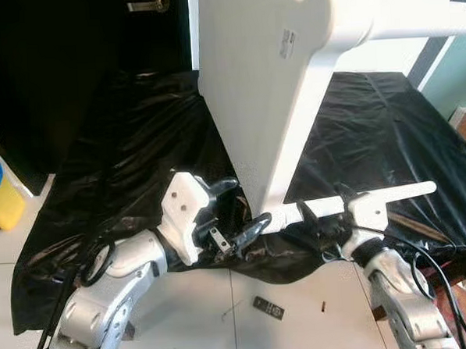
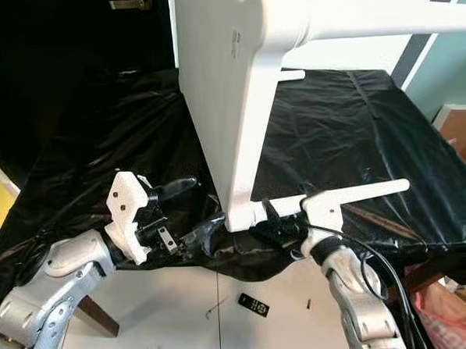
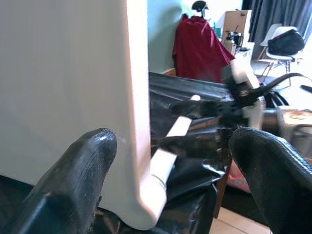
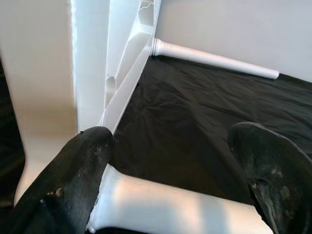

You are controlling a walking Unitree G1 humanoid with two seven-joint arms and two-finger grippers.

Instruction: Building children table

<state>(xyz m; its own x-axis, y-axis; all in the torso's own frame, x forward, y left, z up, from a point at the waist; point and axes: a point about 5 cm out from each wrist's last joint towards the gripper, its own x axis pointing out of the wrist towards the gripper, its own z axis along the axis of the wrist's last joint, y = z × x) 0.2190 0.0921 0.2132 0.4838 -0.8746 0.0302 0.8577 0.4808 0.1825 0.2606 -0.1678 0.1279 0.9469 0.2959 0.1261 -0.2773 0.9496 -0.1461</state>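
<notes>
the white leg (image 1: 297, 212) lies level at centre, long axis pointing right from the tabletop (image 1: 267, 87) corner; right gripper (image 1: 329, 215), open, seemingly with both fingers across it, nearer than open left gripper (image 1: 233, 210)

This looks like a lived-in room of a home. A white tiled floor (image 1: 303, 327), a dark door with a brass handle (image 1: 150, 2), pale blue walls (image 3: 161, 34), a red cloth (image 3: 200, 46) draped over furniture, and white chairs (image 3: 278, 39) show it
</notes>
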